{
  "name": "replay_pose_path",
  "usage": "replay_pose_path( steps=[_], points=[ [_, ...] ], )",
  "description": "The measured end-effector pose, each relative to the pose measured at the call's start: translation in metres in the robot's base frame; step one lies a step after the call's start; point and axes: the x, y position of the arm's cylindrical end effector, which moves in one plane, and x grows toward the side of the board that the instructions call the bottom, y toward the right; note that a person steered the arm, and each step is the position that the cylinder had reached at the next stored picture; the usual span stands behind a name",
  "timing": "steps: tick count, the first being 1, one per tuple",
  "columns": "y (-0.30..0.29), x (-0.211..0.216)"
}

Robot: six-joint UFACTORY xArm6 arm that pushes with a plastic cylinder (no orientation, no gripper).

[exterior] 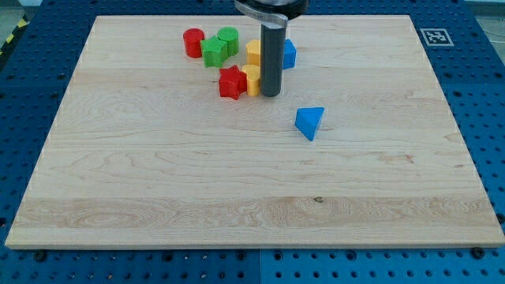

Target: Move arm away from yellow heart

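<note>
My tip (pixel 271 95) rests on the board near the view's top centre, touching or nearly touching the right side of a yellow block (pixel 252 80), the heart, which the rod partly hides. A red star block (pixel 231 82) sits just left of that yellow block. Another yellow block (pixel 253 53) lies above it, behind the rod. A blue block (pixel 289 54) peeks out right of the rod. A blue triangular block (pixel 309 122) lies alone, below and right of my tip.
A red cylinder (pixel 193 42), a green star-like block (pixel 214 52) and a green cylinder (pixel 228 39) cluster at the view's top, left of the rod. The wooden board (pixel 158 197) lies on a blue perforated table; a marker tag (pixel 435 36) is at top right.
</note>
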Motion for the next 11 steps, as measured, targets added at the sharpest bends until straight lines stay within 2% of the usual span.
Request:
replay_pose_path(
  steps=[5,7,11],
  points=[
    [0.003,-0.024],
    [0.026,-0.016],
    [0.119,-0.003]
  ],
)
